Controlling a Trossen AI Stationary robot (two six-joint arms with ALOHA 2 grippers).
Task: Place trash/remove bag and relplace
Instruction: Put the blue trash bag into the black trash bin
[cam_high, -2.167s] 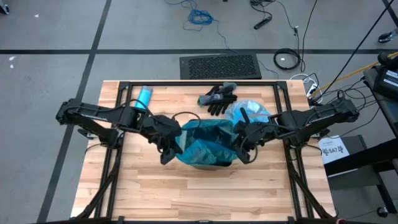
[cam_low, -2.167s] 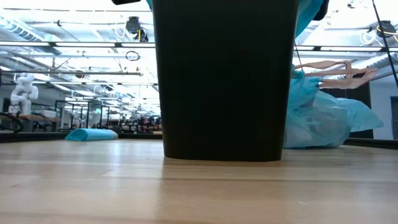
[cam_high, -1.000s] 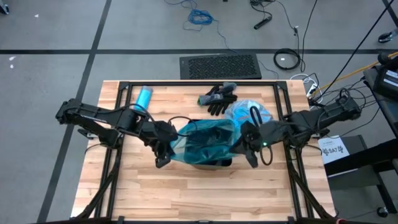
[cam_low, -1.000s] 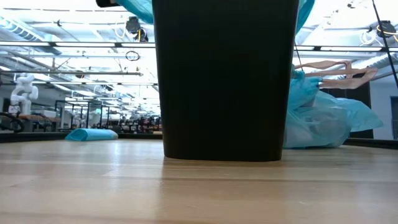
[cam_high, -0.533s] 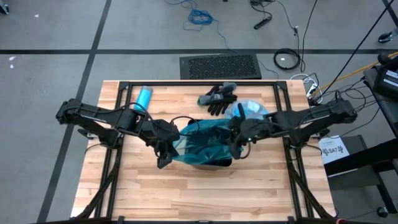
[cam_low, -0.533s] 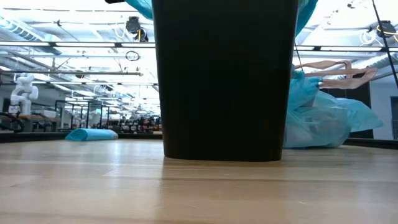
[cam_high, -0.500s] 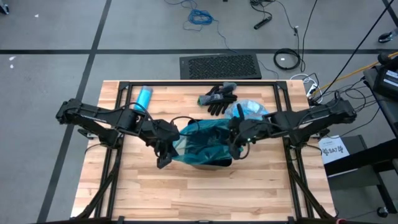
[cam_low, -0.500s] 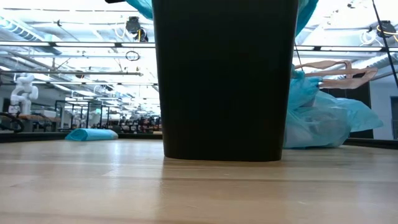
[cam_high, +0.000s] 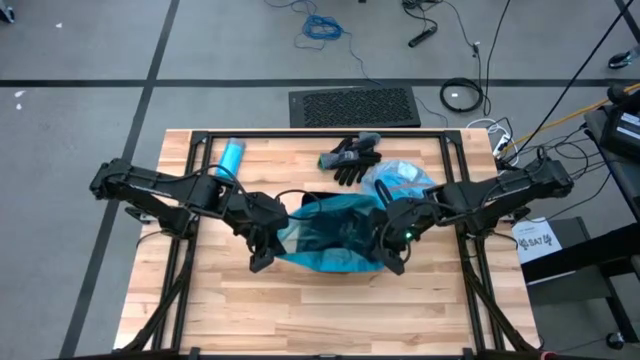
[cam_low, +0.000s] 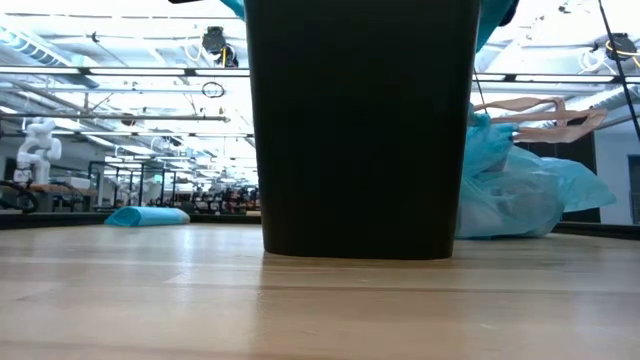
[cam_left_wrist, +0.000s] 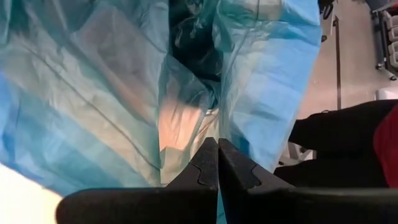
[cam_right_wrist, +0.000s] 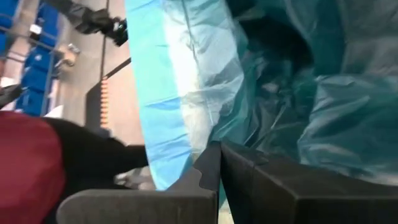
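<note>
A black bin (cam_low: 360, 130) stands mid-table with a teal bag (cam_high: 330, 235) spread over its top. My left gripper (cam_high: 258, 260) is shut on the bag's left side. My right gripper (cam_high: 393, 260) is shut on its right side. In the low view only scraps of the bag (cam_low: 490, 20) show above the bin. A filled pale-blue bag (cam_high: 400, 178) lies on the table behind the bin, to the right. No loose trash is in view. My left gripper (cam_left_wrist: 217, 149) pinches the bag's thin film (cam_left_wrist: 214, 124) between its two fingertips, slanting down from the table's left. The film runs up and away from the fingers in folds, held over the bin. One layer or several, I cannot tell. My right gripper (cam_right_wrist: 220, 152) pinches the bag's film near its pale-blue edge (cam_right_wrist: 186, 134) between its fingertips, slanting down from the table's right. The film spreads away from the fingers toward the bin's dark inside. The number of layers does not show.
Black gloves (cam_high: 350, 157) lie at the far middle of the table. A teal roll of bags (cam_high: 231, 155) lies at the far left. The table's metal frame (cam_high: 190, 150) borders the sides. Bare wood (cam_high: 320, 310) lies in front of the bin.
My right gripper has gone toward the table's near edge with the bag's right side. The teal film has spread out and now covers the bin's near rim, which showed black before. My left gripper has kept its hold in place.
</note>
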